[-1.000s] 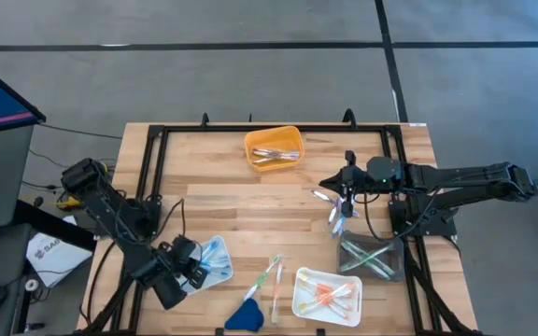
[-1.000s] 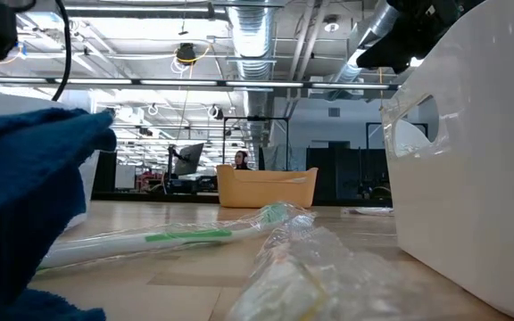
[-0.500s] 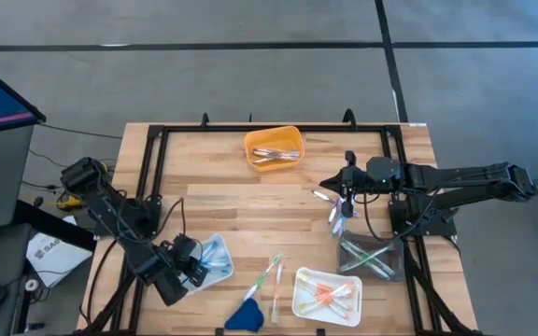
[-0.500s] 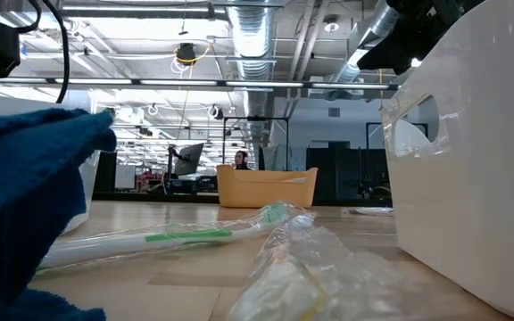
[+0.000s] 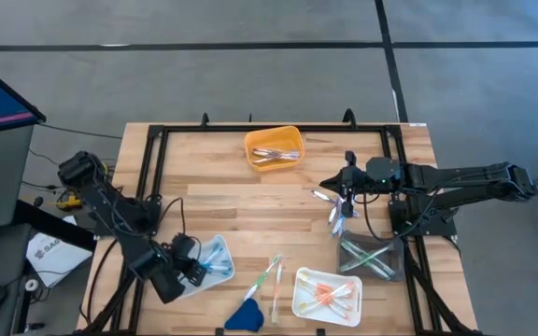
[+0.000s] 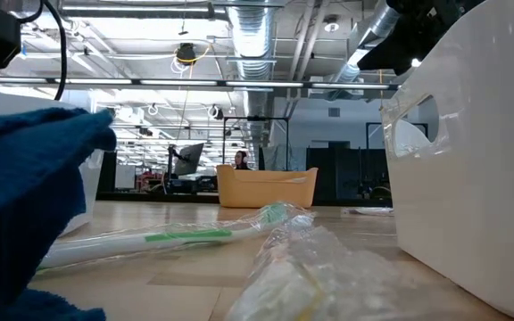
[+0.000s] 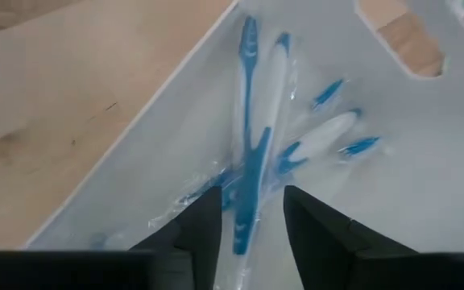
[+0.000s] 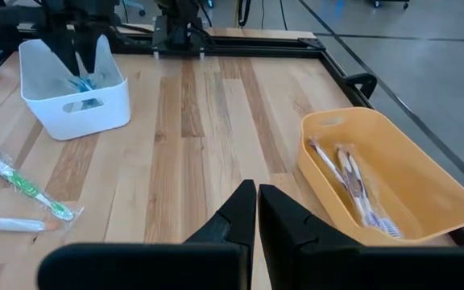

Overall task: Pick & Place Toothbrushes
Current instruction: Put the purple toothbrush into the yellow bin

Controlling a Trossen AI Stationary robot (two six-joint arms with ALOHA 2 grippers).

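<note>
Down in the white bin [image 7: 135,173], the left gripper [image 7: 252,217] stands parted around a blue toothbrush [image 7: 250,153], jaws not pressing it. Meanwhile the right gripper [image 8: 257,211] hovers over mid-table, fingers together and empty, near the yellow tray [image 8: 393,165].

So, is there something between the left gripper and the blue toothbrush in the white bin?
Nothing visible. The left gripper is open inside the white bin, directly over the blue toothbrush lying there.

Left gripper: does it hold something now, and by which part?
Nothing. The left gripper is open above a blue toothbrush lying in the white tray.
</note>
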